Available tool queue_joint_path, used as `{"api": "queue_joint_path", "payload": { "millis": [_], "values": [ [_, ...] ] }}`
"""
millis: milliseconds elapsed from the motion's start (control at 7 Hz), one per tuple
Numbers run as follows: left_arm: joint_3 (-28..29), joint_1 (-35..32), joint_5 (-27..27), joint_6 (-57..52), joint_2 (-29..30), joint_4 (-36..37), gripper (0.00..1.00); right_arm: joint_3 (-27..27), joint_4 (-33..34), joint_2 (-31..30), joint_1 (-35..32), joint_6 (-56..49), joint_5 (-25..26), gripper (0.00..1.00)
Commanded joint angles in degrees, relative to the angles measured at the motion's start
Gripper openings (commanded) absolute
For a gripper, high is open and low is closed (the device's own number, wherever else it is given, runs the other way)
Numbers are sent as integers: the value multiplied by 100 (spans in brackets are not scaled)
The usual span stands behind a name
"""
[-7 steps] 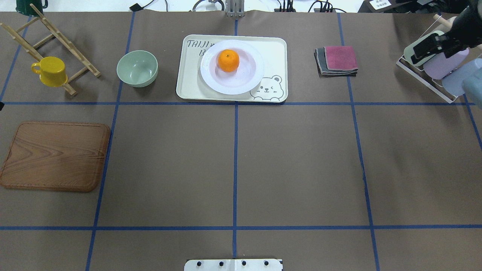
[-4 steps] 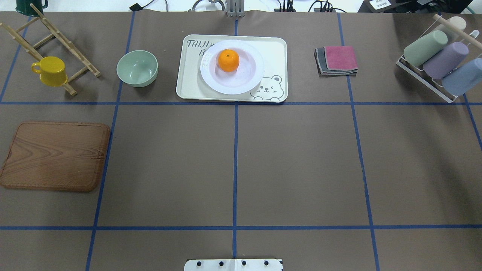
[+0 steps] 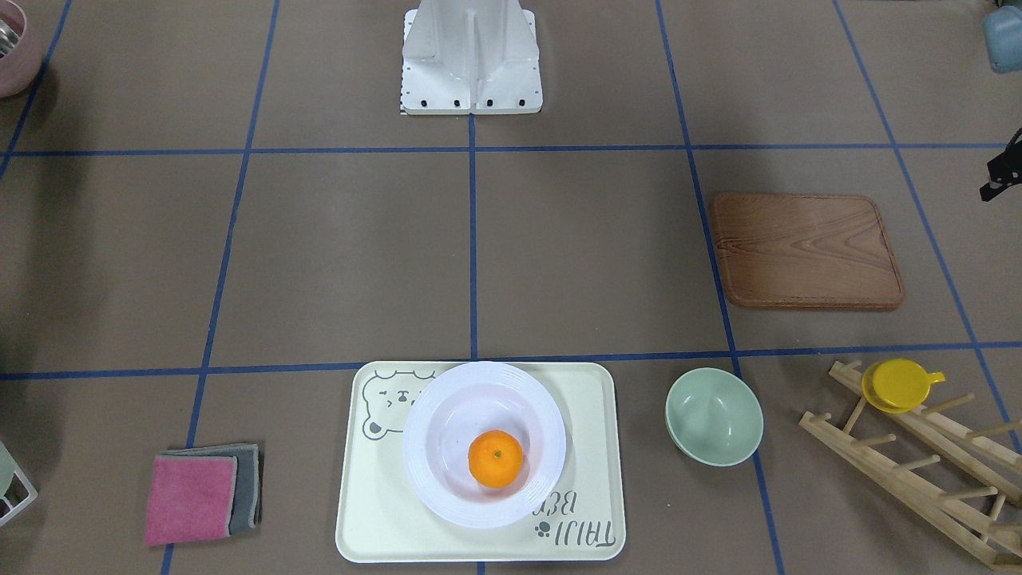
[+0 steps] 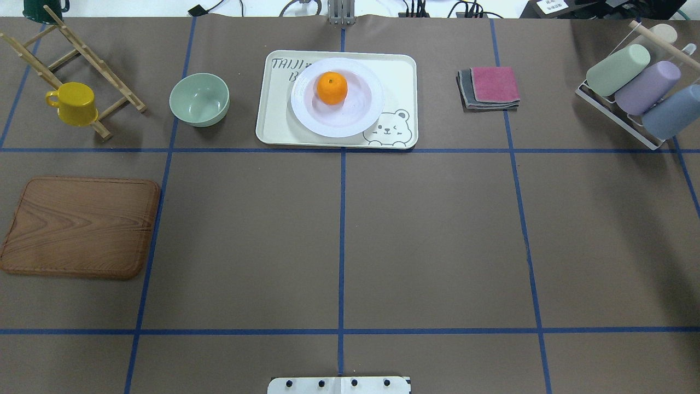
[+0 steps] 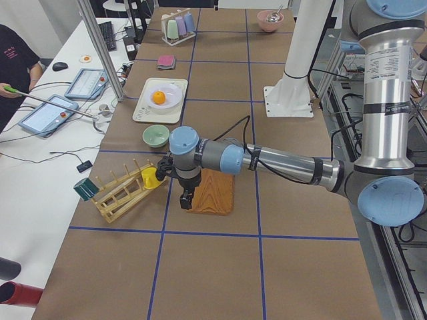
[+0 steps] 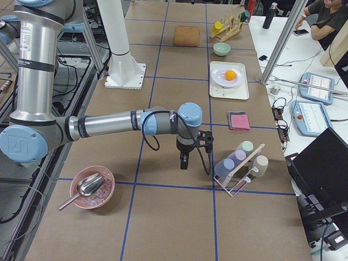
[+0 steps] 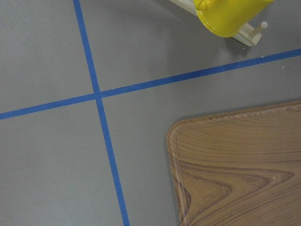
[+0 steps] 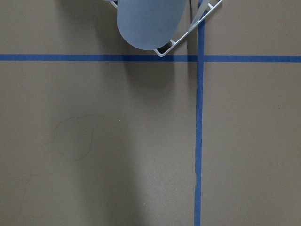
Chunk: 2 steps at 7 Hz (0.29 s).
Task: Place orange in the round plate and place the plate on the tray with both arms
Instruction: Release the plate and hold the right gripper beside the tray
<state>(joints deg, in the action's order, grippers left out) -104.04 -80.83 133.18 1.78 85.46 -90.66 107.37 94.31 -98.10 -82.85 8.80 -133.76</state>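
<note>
1. Counter [image 4: 426, 235]: one, brown, with a blue tape grid.
2. Arms: two, both reaching out low.
   - Left arm [image 5: 280, 163]: left fingers [image 5: 186, 198] point down over the edge of the wooden board [image 5: 212, 193].
   - Right arm [image 6: 109, 124]: right fingers [image 6: 184, 161] point down over bare counter beside the cup rack [image 6: 239, 174].
   - Spread or pressed together: cannot tell for either pair.
3. Tray [image 4: 399, 71]: one, at 12 o'clock on the counter in the overhead view. Long axis runs 9–3 o'clock; bear drawing at its 5 o'clock corner.
4. Round plate [image 4: 306, 117]: one, upright, about centred on the tray.
5. Orange [image 4: 332, 88]: one, in the plate, off-centre toward 11 o'clock, stem dot up.
</note>
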Motion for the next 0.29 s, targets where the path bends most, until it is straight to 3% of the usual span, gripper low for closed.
{"api": "queue_joint_path", "payload": {
  "millis": [0, 143],
  "values": [
    [7, -12, 6, -2, -73, -83, 98, 3, -1, -7, -3, -2, -18, 100],
    [-11, -38, 6, -11, -125, -83, 98, 12, -1, 2, -3, -2, -36, 100]
  ]
}}
